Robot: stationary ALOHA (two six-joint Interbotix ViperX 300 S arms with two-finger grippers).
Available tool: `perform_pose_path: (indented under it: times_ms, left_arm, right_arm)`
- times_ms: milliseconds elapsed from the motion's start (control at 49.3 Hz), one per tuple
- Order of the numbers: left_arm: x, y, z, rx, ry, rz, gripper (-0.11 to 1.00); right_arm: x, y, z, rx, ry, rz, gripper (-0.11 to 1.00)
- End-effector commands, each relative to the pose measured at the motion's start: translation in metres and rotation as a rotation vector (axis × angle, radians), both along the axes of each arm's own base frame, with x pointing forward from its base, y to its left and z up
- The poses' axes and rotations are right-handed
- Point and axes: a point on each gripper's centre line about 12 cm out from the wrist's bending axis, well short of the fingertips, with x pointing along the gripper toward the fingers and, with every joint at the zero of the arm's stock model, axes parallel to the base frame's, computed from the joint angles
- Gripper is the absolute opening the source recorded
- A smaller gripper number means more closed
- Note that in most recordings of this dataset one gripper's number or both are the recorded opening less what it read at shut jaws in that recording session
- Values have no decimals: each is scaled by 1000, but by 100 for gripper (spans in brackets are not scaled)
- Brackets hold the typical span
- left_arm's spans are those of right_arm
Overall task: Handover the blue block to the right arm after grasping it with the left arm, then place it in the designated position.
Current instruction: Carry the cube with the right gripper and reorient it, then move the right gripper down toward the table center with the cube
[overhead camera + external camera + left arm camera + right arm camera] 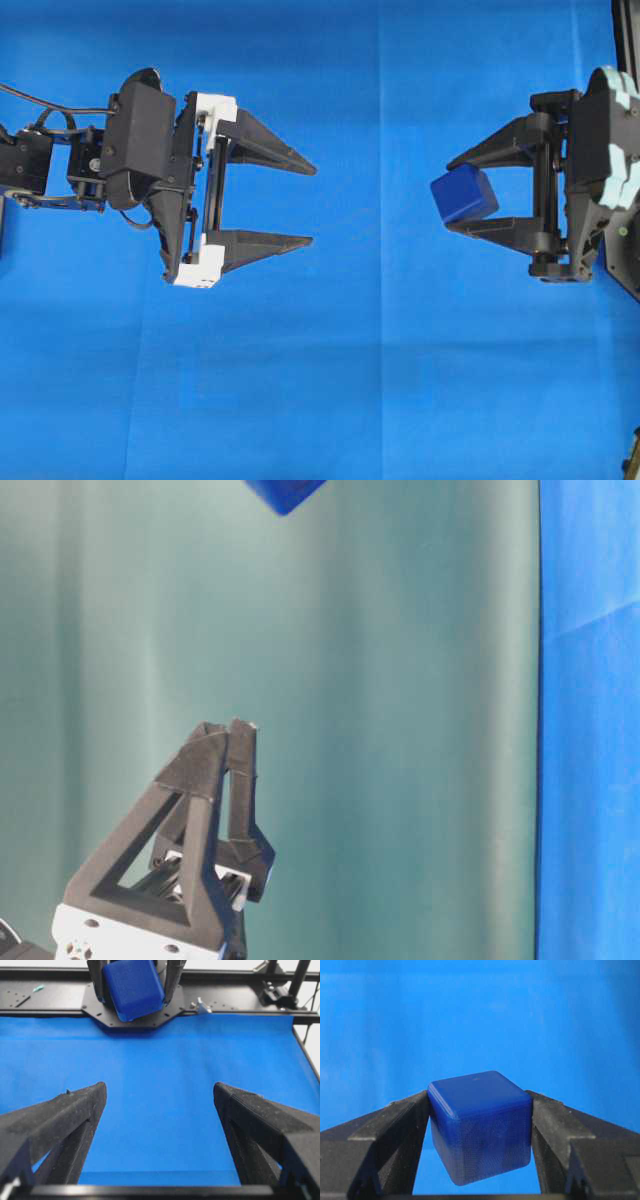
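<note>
Right wrist, right claw clasping blue block

Left arm: extends in from the left edge of the overhead view, wrist roughly level, gripper pointing toward the right. The left gripper has its two pointed black fingers spread wide apart, with nothing between them. White brackets sit at the base of each finger.

Right arm: enters from the right edge of the overhead view, gripper pointing toward the left and facing the left gripper. The two grippers are well apart. The right gripper has its fingers partly closed, both inner faces pressed against the blue block, which is clamped near the fingertips and tilted slightly.
</note>
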Motion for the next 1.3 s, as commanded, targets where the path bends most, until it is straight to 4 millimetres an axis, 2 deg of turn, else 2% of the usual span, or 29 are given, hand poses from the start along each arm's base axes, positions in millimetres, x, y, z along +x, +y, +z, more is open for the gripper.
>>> perform_pose_path:
  times_ms: [0,1015,1136,1278]
  left_arm:
    - [-1,0,17,-1,-48,-1,92]
    - [0,0,17,2,-51,-2,92]
    - [0,0,17,2,-51,-2,92]
    - [0,0,17,0,-51,-1,92]
  right_arm:
    - [0,1,6,6,-16,4,52]
    - [3,2,6,-3,-23,13,52]
    - [9,3,-1,-12,-18,24,52]
    - [29,3,-20,-8,-15,46,52]
